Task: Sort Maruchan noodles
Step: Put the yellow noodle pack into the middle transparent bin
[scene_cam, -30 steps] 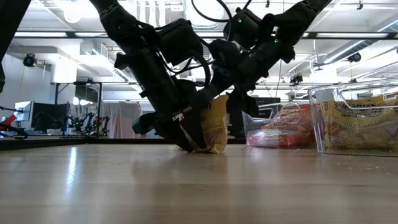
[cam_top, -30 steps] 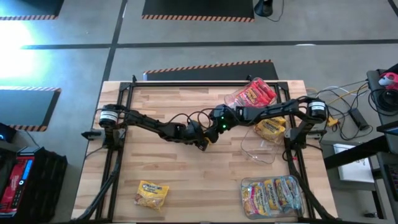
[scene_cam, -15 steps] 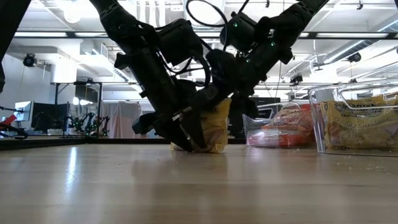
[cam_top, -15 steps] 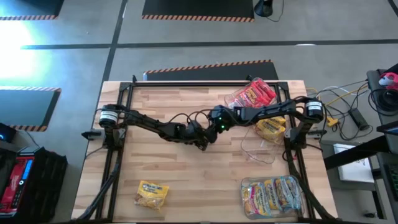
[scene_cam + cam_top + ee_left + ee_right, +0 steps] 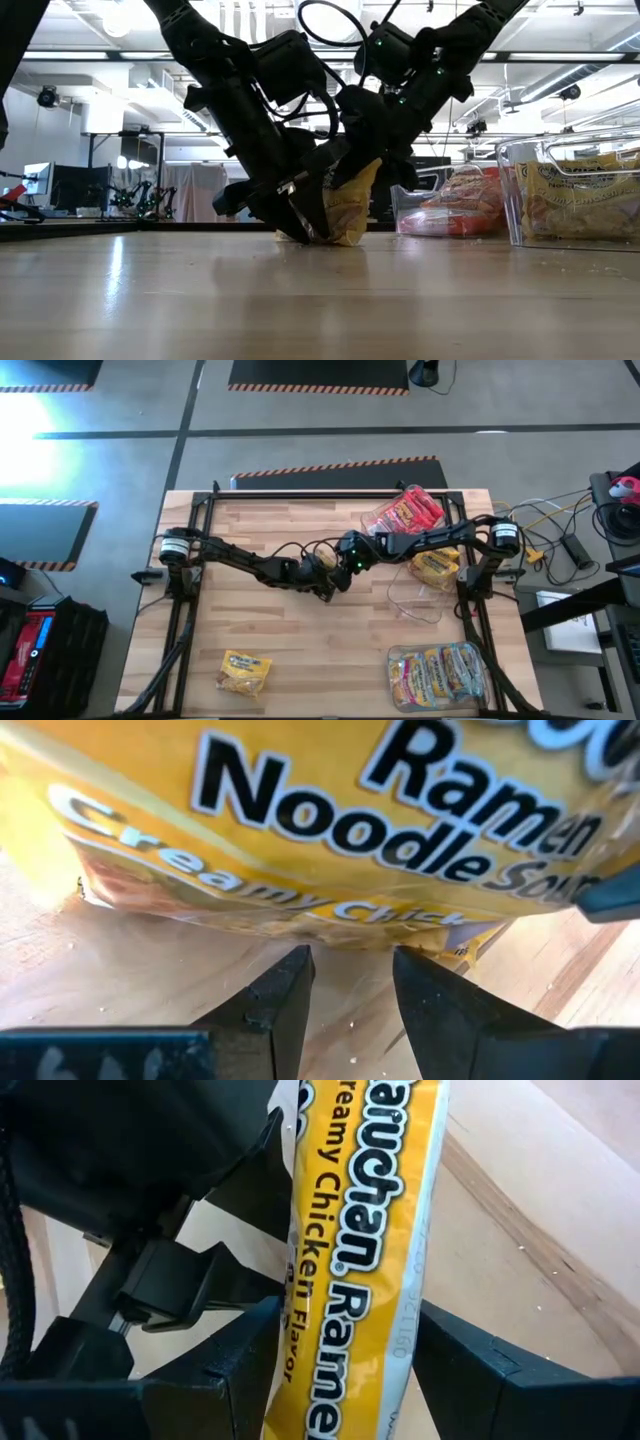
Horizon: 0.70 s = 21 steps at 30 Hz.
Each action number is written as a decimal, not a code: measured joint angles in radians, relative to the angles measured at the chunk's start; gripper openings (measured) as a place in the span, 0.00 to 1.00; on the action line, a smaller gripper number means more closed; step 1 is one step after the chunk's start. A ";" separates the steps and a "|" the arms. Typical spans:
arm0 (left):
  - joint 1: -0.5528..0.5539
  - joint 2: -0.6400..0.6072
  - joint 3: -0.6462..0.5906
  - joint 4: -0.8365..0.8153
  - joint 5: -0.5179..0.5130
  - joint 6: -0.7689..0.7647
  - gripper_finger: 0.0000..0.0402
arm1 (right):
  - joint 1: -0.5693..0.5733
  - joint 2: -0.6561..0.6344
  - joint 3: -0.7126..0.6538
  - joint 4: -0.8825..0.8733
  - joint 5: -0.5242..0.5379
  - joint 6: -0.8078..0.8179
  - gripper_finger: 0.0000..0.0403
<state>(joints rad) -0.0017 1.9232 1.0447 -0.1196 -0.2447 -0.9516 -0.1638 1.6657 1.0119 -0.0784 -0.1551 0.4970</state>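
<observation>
A yellow Maruchan noodle packet (image 5: 347, 205) stands on edge at the table's middle (image 5: 326, 559). My right gripper (image 5: 348, 1325) comes from the table's right and is shut on the packet's upper part (image 5: 362, 168). My left gripper (image 5: 350, 970) reaches in from the table's left, pointing steeply down at the packet's foot (image 5: 300, 228). Its fingers are open, with bare wood showing between them. The packet's lower edge (image 5: 340, 942) lies just past their tips. Where that edge meets the table is partly hidden by the left fingers. My right gripper pinches the packet's two flat faces (image 5: 335, 1335) between its fingers (image 5: 240, 1365), near the upper edge. The fingers slant down from the table's right. The packet rests with its lower edge (image 5: 335, 240) on the table, its top leaning right. My left gripper: I cannot tell whether its fingertips (image 5: 292, 970) touch the packet's lower edge.
Clear tubs stand along the right side: one with red packets (image 5: 405, 512), one with yellow packets (image 5: 437, 567), and one with mixed packets (image 5: 440, 672) near the front. A loose yellow packet (image 5: 245, 672) lies front left.
My right gripper has rolled a little while staying in place. The packet's top has tipped toward the table's right, and its lower edge has stayed on the table by the left fingers.
</observation>
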 joint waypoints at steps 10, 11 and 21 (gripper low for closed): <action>0.000 0.000 0.000 0.000 0.000 -0.003 0.33 | 0.000 0.011 0.000 0.010 0.002 -0.011 0.40; 0.000 0.000 0.000 0.000 0.000 -0.003 0.33 | 0.000 0.013 0.000 0.009 0.002 -0.013 0.38; 0.000 -0.018 -0.003 -0.005 0.005 -0.006 0.33 | -0.002 0.013 0.000 0.008 0.007 -0.013 0.30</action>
<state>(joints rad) -0.0017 1.9054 1.0419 -0.1249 -0.2401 -0.9575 -0.1654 1.6787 1.0119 -0.0708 -0.1483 0.4837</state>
